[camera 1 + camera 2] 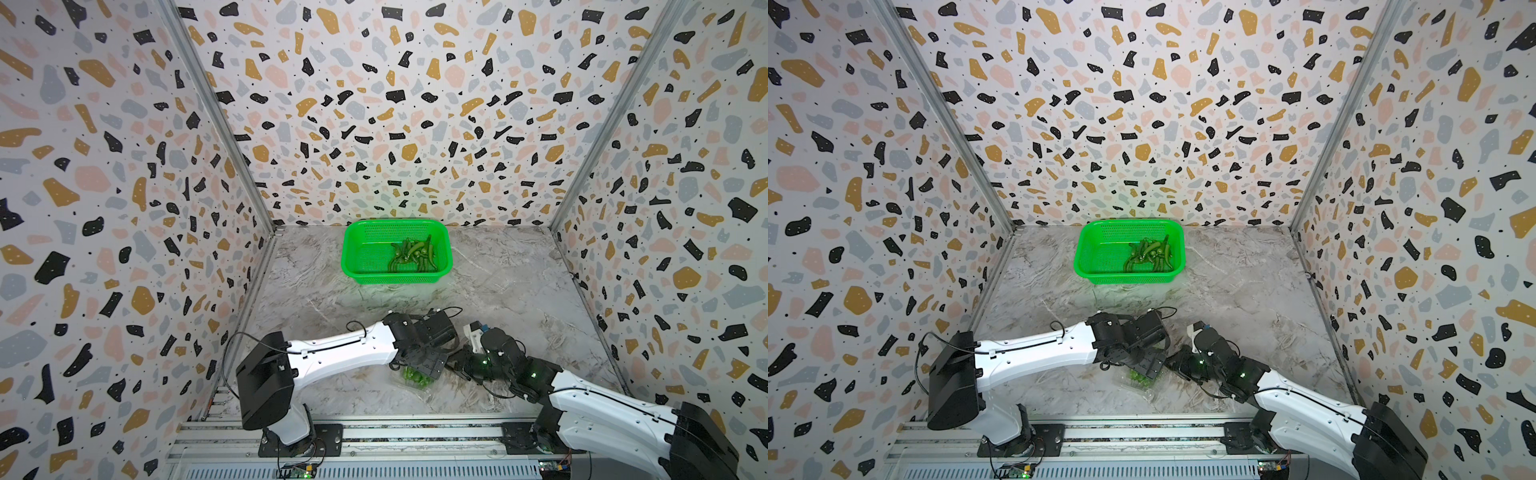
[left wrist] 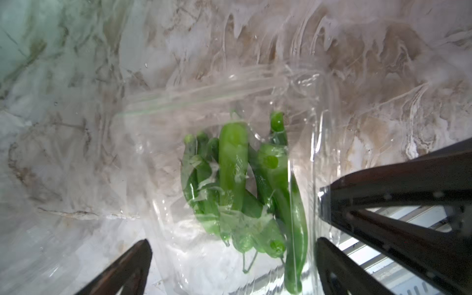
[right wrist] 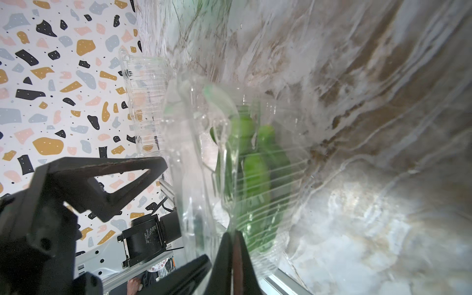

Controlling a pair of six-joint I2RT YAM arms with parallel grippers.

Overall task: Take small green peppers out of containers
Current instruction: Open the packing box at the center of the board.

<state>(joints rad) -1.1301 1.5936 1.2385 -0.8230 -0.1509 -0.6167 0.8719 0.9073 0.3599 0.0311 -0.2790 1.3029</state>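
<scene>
Obs.: one clear pack (image 1: 419,391) lies on the tabletop (image 1: 519,286) at its near edge, between the two arms. A bundle of small green peppers (image 2: 233,163) sits inside it, seen through crinkled film. Some loose peppers (image 1: 413,254) lie in the green basket (image 1: 344,259) by the back wall, well apart from the pack. Right hand (image 3: 232,246): fingers together, apparently pinched on an edge of the pack's film. Left hand (image 2: 233,241): fingers wide apart, poised over the bundle, nothing between them. Step in hand, as I read it: left reaches in for peppers while right anchors the pack. To do it well, right should hold its pinch steady and lift slightly so the mouth gapes; through the glare I cannot tell whether the mouth faces the left hand. Left should enter by the opening rather than press through film, straddle the bundle across its width, and close on bodies, not stems. Risks: film caught in the grip lifts the whole pack; glossy skins may slip.
</scene>
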